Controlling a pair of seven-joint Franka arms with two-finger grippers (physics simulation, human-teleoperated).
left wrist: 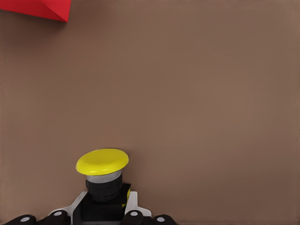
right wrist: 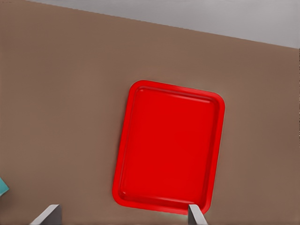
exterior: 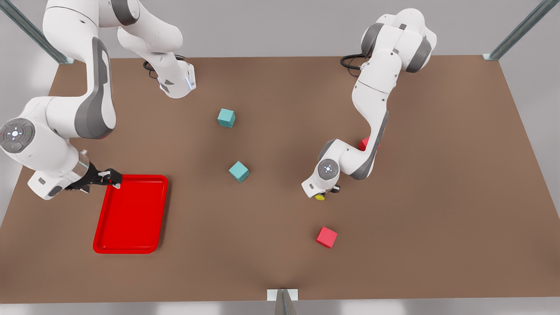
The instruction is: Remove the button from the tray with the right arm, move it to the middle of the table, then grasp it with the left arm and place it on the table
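Note:
The button (left wrist: 102,161), a yellow cap on a dark base, sits between the fingers of my left gripper (left wrist: 105,211), which is shut on its base. In the front view that gripper (exterior: 327,191) is low over the table (exterior: 271,245), right of the middle, with the yellow cap (exterior: 320,197) showing under it. The red tray (exterior: 131,214) lies at the front view's left with nothing in it. My right gripper (exterior: 113,178) hangs over the tray's far left corner, open. In the right wrist view its fingertips (right wrist: 197,213) stand wide apart above the tray (right wrist: 168,145).
Two teal cubes (exterior: 226,117) (exterior: 239,171) lie near the table's middle. A red cube (exterior: 327,236) rests in front of the left gripper, and its corner (left wrist: 42,9) shows in the left wrist view. Another red cube (exterior: 364,143) is partly hidden behind the left arm.

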